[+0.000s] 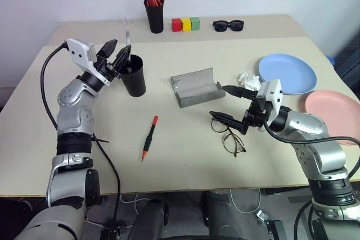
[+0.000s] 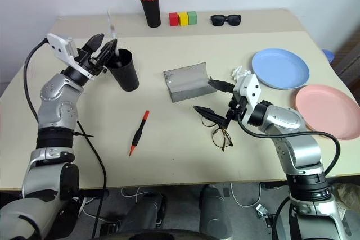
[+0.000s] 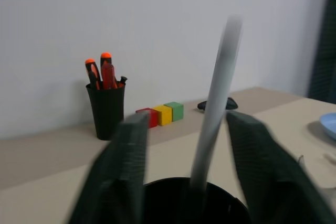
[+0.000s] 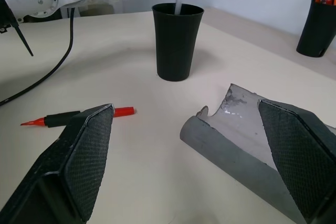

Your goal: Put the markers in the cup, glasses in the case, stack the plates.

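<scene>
Left tool (image 1: pixel 115 54) is gaping over the cup (image 1: pixel 134 75), white marker (image 3: pixel 215 103) dropping in — red marker (image 1: pixel 149 137) on the worktop (image 1: pixel 185 155) likely needs picking next.

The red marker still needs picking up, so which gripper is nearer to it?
Left, narrowly. The left gripper is open at the cup, up-table from the red marker. The right gripper hangs open over the glasses, across the table.
</scene>
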Robot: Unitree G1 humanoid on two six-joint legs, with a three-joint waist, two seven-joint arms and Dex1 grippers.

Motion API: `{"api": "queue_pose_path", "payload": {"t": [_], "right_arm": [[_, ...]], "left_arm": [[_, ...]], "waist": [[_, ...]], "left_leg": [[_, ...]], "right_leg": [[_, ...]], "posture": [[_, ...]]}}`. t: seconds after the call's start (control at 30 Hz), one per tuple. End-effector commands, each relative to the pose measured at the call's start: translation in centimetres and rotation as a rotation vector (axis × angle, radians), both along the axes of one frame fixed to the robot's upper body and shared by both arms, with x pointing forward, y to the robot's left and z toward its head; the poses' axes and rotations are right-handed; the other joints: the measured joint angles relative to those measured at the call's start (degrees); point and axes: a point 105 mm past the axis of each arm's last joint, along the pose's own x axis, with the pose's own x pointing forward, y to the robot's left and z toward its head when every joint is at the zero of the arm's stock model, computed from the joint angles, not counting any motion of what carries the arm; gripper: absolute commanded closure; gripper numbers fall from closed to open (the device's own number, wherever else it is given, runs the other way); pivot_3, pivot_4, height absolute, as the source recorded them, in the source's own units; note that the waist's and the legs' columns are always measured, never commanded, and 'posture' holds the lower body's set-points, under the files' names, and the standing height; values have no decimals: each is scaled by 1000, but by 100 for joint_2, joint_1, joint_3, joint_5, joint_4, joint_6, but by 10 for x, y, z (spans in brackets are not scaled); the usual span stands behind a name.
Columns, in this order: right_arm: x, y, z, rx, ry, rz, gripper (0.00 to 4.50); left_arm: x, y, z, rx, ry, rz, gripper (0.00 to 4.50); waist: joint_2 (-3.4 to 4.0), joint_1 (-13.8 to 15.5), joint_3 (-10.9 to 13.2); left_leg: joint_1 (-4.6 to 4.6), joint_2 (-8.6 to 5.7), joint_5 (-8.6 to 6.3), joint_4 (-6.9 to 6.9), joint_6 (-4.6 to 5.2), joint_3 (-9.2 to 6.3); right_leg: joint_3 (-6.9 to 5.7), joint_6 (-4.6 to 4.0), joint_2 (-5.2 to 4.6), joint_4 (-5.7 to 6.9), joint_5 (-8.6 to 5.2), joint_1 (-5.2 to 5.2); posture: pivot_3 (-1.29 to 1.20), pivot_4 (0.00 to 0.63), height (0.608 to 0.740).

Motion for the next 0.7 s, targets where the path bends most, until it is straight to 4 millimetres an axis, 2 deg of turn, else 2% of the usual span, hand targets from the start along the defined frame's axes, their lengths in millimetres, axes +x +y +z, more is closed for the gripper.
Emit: {"api": "queue_pose_path", "payload": {"t": [0.03,0.23,0.37,0.4,0.47,0.53,0.6,0.7], "right_arm": [[-3,1,13,-6,-63,15,0],[-2,2,13,-5,-65,14,0],[0,0,12,-9,-65,8,0],[-1,-1,12,-10,-64,8,0],[-1,-2,11,-4,-61,10,0],[-1,-1,10,-4,-60,11,0],[0,-1,10,0,-58,13,0],[0,2,9,1,-58,20,0]], "left_arm": [[-6,4,13,-17,-54,1,80],[-16,-3,18,-19,-41,-62,80],[-40,-14,29,-55,23,-198,80],[-47,-16,29,-19,55,-209,80],[-58,-19,23,23,189,-212,80],[-75,-28,6,117,331,-239,80],[-93,-38,-1,126,401,-305,80],[-104,-48,-13,122,519,-302,80]], "waist": [[0,0,0],[0,-12,0],[0,-21,0],[0,-18,0],[0,-31,0],[0,-49,0],[2,-42,0],[1,6,0]], "left_leg": [[0,0,0,0,0,0],[0,0,0,0,0,0],[0,2,0,-1,0,-1],[0,3,0,-1,0,-1],[0,4,-1,-1,1,-2],[3,5,-1,-4,1,-1],[6,6,-1,-8,2,0],[4,7,-1,-1,2,-5]], "right_leg": [[0,0,0,0,0,0],[0,0,0,0,0,0],[1,0,0,1,0,-1],[1,0,0,1,0,-1],[2,0,1,2,0,-1],[5,0,2,4,-1,-2],[10,0,3,5,-1,-2],[8,0,3,5,-1,1]], "posture": [[0,150,740],[0,150,740],[0,150,740],[0,150,740],[0,150,740],[0,150,740],[0,150,740],[0,150,740]]}}
